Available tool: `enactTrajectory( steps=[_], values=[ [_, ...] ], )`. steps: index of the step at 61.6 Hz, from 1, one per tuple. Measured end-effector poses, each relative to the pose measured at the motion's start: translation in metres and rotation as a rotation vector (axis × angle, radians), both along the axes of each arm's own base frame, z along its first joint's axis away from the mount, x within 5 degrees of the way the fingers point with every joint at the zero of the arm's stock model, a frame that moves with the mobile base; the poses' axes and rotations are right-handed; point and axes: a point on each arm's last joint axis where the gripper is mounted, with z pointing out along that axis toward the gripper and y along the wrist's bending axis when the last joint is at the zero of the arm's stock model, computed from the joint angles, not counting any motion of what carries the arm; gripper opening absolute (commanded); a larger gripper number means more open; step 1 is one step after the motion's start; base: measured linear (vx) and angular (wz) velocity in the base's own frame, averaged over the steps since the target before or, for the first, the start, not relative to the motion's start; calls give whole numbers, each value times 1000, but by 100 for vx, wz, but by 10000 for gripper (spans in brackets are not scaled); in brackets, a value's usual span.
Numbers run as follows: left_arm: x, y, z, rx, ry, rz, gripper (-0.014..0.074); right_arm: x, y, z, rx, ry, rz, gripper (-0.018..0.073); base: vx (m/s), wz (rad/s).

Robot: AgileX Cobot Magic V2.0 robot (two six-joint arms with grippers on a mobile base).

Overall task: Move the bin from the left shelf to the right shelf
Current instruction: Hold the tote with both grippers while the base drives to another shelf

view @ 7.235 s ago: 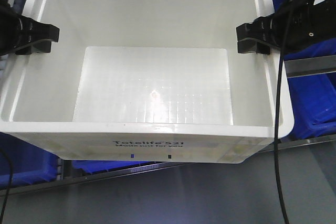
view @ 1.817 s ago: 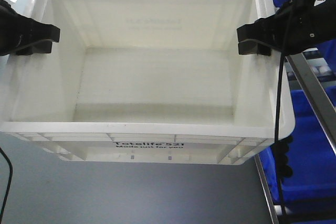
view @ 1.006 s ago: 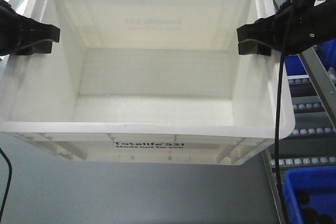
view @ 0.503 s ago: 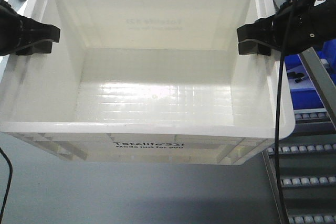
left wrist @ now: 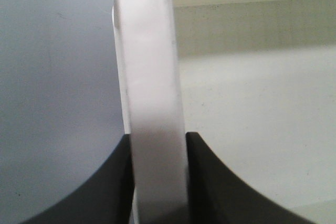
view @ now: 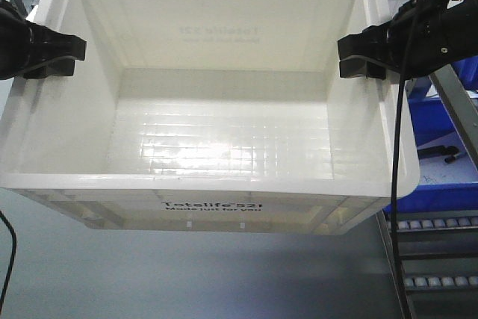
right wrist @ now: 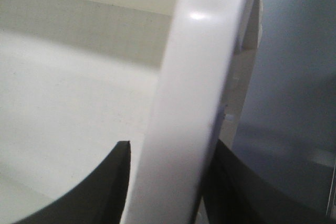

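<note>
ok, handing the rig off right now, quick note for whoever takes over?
Left gripper: shut on the left rim of the bin.
Right gripper: shut on the right rim.
Bin: empty, held about level between both arms over grey floor, printed side nearest the front camera. Roller shelf and a blue bin show at the right.
Done: bin picked up and in the air.
Left: set it on the right shelf, open both grippers.

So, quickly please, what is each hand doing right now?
Left hand: closed on the left rim of the bin.
Right hand: closed on the right rim of the bin.
</note>
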Motion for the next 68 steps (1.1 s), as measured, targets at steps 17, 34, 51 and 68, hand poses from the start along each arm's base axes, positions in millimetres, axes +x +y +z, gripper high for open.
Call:
enactTrajectory(
  steps=[17, 34, 51, 68],
  values=[
    [1, 0, 0, -4, -7, 1, -5, 0, 0, 0, -1, 0, 0, -4, 42, 16],
    [1, 0, 0, -4, -8, 2, -5, 0, 0, 0, -1, -1, 0, -4, 34, 47],
    [1, 0, 0, -1, -8, 2, -5, 0, 0, 0, -1, -2, 0, -4, 28, 64],
    [0, 0, 0, 2, -2, 1, -5, 0, 0, 0, -1, -2, 0, -4, 26, 54]
  ],
)
